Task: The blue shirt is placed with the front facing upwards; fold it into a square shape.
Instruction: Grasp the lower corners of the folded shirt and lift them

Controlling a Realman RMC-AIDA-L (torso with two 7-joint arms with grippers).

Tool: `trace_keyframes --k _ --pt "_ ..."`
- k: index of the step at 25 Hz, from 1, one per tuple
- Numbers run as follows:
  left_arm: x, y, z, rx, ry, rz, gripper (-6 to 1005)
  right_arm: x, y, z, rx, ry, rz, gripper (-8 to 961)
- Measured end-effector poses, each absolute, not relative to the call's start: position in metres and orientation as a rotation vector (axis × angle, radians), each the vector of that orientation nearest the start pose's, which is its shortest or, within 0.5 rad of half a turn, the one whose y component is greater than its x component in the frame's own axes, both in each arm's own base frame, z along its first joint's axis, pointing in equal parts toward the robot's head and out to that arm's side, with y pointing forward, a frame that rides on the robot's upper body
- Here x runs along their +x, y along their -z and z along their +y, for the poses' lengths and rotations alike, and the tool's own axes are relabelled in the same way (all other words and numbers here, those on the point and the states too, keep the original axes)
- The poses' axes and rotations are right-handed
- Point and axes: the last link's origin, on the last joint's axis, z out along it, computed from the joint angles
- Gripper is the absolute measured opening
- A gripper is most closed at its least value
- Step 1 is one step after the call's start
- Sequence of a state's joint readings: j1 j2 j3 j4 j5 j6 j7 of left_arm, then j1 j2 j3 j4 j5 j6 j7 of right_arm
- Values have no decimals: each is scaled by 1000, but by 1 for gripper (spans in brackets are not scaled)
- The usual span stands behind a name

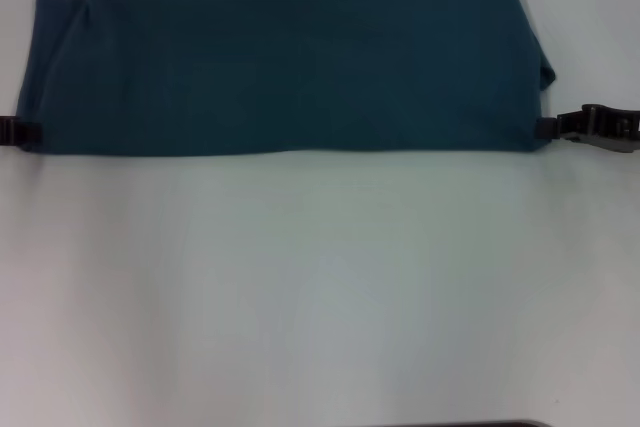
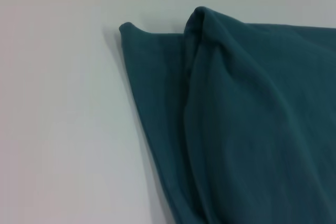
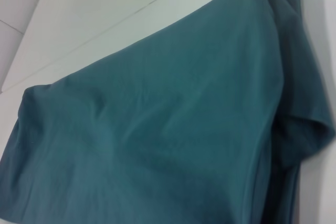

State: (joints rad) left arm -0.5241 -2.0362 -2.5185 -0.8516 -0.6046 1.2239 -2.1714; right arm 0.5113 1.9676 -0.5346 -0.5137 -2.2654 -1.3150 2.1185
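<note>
The blue shirt [image 1: 285,62] lies folded into a long wide band across the far part of the white table [image 1: 320,287], plain fabric up, with no lettering or collar showing. My left gripper [image 1: 28,132] sits at the band's near left corner and touches the cloth edge. My right gripper [image 1: 550,128] meets the near right corner in the same way. The left wrist view shows layered shirt [image 2: 252,119] edges with a bunched corner. In the right wrist view, the shirt [image 3: 157,129] fills most of the picture, and a folded flap lies along one side.
Bare white tabletop stretches from the shirt's near edge to the table's front edge, where a dark strip [image 1: 470,424] shows. A table seam [image 3: 105,22] runs beyond the shirt.
</note>
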Motion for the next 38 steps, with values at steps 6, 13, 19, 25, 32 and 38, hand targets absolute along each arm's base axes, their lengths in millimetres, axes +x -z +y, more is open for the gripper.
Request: trace_keyframes --k 6,13,19,25,32,38 --pt "-344 -62 352 -2158 53 -1421 16 354 -29 323 -2131 -481 1757 1" --pt "-343 -64 343 -2197 48 -1453 18 357 -33 311 -2167 -485 1768 1" --pt "-341 -68 331 -2250 34 -1479 20 363 -41 297 -2181 -483 1781 0" --pt "-340 -75 310 -2327 3 -1535 22 373 -50 272 -2203 -471 1805 0" --pt "-335 -77 286 -2426 -14 -1597 25 382 -56 245 -2228 -477 1821 1" --pt "-332 -78 265 -2517 17 -1648 27 386 -58 228 -2256 -451 1847 1"
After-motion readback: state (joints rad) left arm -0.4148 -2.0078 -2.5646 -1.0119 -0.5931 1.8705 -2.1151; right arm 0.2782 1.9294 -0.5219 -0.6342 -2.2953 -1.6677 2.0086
